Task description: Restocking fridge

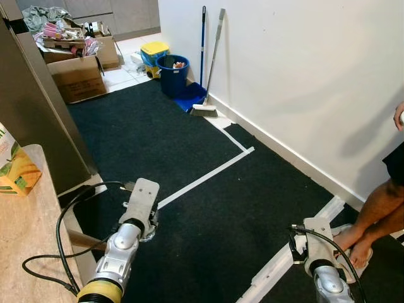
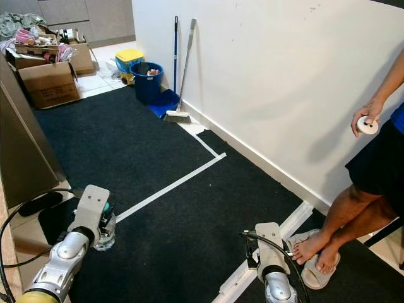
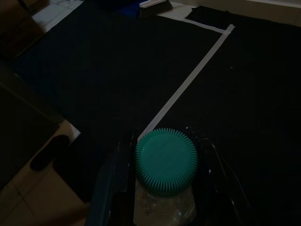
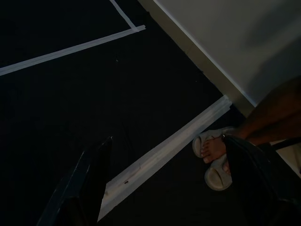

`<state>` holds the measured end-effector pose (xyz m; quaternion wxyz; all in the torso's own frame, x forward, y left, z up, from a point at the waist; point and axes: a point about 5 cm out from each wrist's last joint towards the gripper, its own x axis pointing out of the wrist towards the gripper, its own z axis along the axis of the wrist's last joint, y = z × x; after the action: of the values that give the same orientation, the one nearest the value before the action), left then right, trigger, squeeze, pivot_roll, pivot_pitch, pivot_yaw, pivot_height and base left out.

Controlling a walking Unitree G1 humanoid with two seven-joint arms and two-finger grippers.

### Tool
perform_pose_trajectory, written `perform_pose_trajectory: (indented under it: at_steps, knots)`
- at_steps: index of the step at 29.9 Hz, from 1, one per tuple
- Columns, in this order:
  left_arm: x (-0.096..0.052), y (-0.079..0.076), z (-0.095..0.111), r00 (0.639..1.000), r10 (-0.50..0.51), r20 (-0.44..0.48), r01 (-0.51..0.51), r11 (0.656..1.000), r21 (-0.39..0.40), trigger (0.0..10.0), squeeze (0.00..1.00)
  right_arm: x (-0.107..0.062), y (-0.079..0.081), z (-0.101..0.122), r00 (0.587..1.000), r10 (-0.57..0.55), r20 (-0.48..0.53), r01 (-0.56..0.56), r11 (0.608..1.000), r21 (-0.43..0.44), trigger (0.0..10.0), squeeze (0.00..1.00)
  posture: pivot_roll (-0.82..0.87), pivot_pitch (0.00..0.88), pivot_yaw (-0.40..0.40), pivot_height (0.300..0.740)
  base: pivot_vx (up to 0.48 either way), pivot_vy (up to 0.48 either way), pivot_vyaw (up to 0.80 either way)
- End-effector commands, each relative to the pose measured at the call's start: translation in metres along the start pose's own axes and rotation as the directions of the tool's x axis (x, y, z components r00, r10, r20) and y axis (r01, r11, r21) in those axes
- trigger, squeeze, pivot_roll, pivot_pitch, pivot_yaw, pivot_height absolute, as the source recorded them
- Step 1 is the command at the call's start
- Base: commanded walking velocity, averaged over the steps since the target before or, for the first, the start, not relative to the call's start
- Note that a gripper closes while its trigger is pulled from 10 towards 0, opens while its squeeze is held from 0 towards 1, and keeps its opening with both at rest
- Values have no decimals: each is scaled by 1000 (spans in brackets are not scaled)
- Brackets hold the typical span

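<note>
Carrying step. My left gripper (image 3: 164,188) is closed around a clear plastic bottle with a ribbed teal cap (image 3: 166,161), held low over the black carpet (image 1: 189,145). My right gripper (image 4: 169,183) hangs spread wide, empty. Next, I judge: turn toward the fridge, bottle kept upright.

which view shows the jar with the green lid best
The left wrist view: the jar sits between the left tool's fingers, ribbed green lid facing the camera. The right eye view catches its clear body under the wrist; the left eye view mostly hides it.
</note>
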<state>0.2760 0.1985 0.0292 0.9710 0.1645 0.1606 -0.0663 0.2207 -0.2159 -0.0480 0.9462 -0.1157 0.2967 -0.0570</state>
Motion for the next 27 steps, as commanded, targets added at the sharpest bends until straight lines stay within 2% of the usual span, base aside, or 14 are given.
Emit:
perform_pose_trajectory:
  at_steps: [1, 10, 17, 27]
  knots:
    - [0, -7, 4, 999, -22, 25, 21, 1000, 12, 10000, 0, -1, -3, -5, 1000, -11, -17, 11, 1000, 1, 10000, 0, 107, 0, -67, 740, 0, 0, 0]
    - [-1, 0, 3, 1000, -11, 23, 11, 1000, 12, 10000, 0, -1, -1, -4, 1000, -9, -14, 9, 1000, 2, 10000, 0, 108, 0, -64, 740, 0, 0, 0]
    - [-4, 6, 4, 1000, -1, 29, 3, 998, -67, 10000, 0, -2, 0, -4, 1000, -8, -12, 8, 1000, 5, 10000, 0, 107, 0, -65, 740, 0, 0, 0]
    - [-3, 19, 11, 999, 6, 46, -3, 998, -65, 10000, 0, -2, -1, -5, 1000, -8, -12, 8, 1000, 3, 10000, 0, 105, 0, -66, 740, 0, 0, 0]
